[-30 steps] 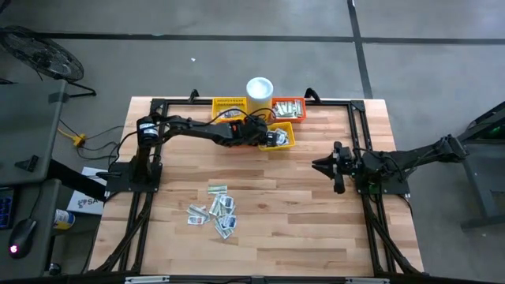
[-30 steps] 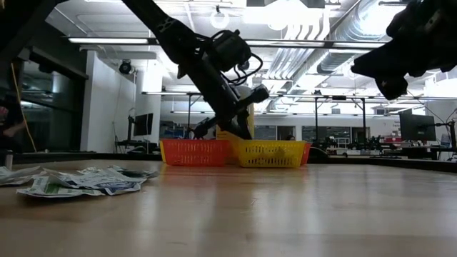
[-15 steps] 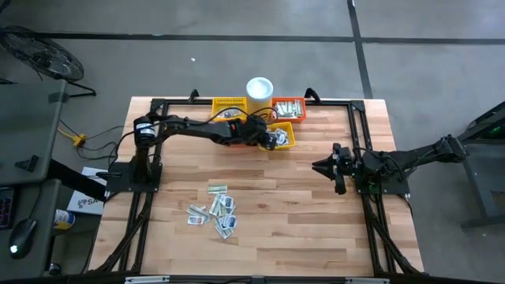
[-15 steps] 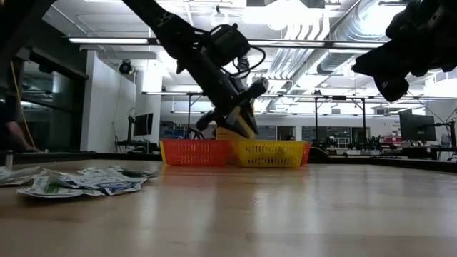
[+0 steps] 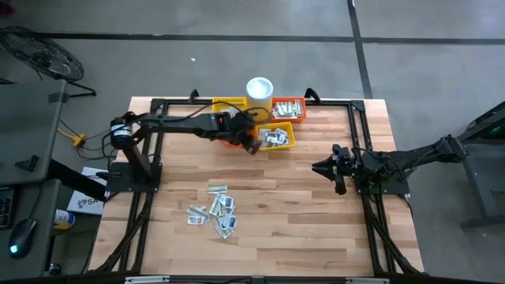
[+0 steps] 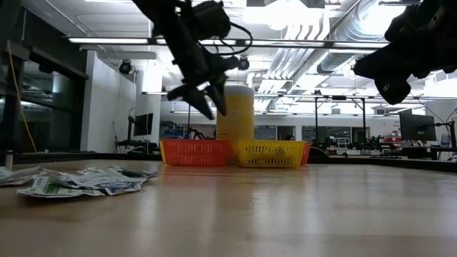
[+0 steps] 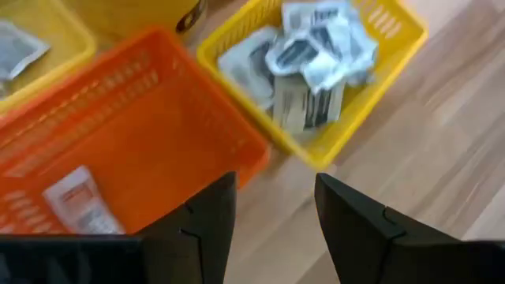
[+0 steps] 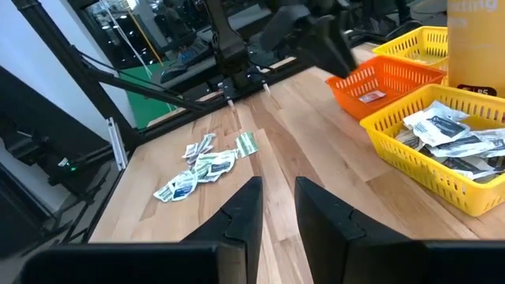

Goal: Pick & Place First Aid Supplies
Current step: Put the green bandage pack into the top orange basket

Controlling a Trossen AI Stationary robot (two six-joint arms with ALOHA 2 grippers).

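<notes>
Left gripper (image 7: 268,213) hung released over the orange basket (image 7: 158,134) near the table's far edge; both wrist views showed one sachet (image 7: 79,201) inside. Loose sachets (image 5: 215,210) lay mid-table. Right gripper (image 8: 276,197) waited empty, fingers narrowly parted, at the right side.

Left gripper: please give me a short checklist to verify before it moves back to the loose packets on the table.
1. Left gripper open and holding nothing: ok.
2. Left gripper lifted above the orange basket: ok, the low view shows it above the rims.
3. Packets lie inside the yellow basket, none over its rim: ok.
4. Pile of loose packets on the table, not covered: ok.
5. Right gripper away from the pile: ok.
6. Which packet lies on top: cannot tell.
</notes>
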